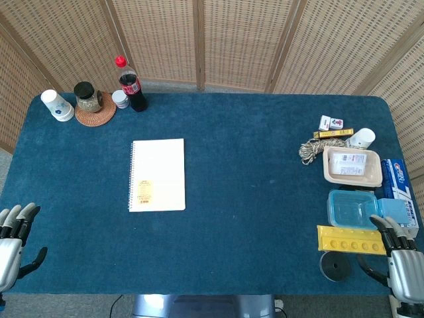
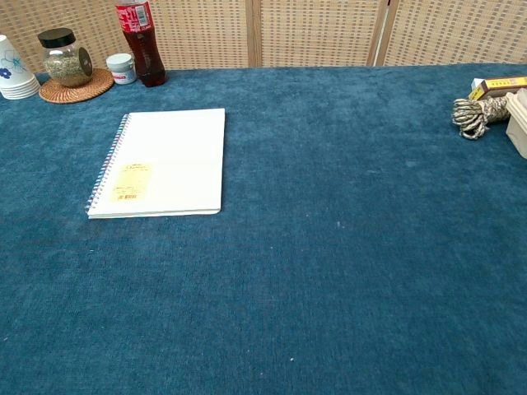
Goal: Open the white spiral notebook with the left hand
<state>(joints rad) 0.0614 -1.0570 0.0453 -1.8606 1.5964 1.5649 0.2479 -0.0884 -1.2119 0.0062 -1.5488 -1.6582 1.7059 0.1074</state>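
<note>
At the near edge of the blue table (image 1: 252,172), the left hand (image 1: 12,242) sits at the left corner with its fingers straight and apart, holding nothing; the right hand (image 1: 401,255) sits at the right corner, fingers likewise spread and empty, just beside a yellow tray (image 1: 351,240) and a black disc (image 1: 334,266). Both hands show only in the head view. Past the yellow tray lies a clear blue box (image 1: 351,207), with a blue carton (image 1: 397,177) to its right. Farther back on that side stand a beige tray (image 1: 352,166) holding a packet, a coil of rope (image 1: 313,150), a white cup (image 1: 362,138) on its side, a yellow bar (image 1: 333,133) and a small box (image 1: 331,122). On the left half, well apart from the left hand, the notebook (image 1: 157,175) lies flat and closed, its spiral along the left edge and a yellow label (image 1: 144,191) low on the cover. At the far left corner stand paper cups (image 1: 57,105), a jar (image 1: 87,97) on a woven coaster (image 1: 95,112), a small white pot (image 1: 120,99) and a cola bottle (image 1: 132,84) with a red cap. Behind the table runs a wicker screen (image 1: 232,40).
</note>
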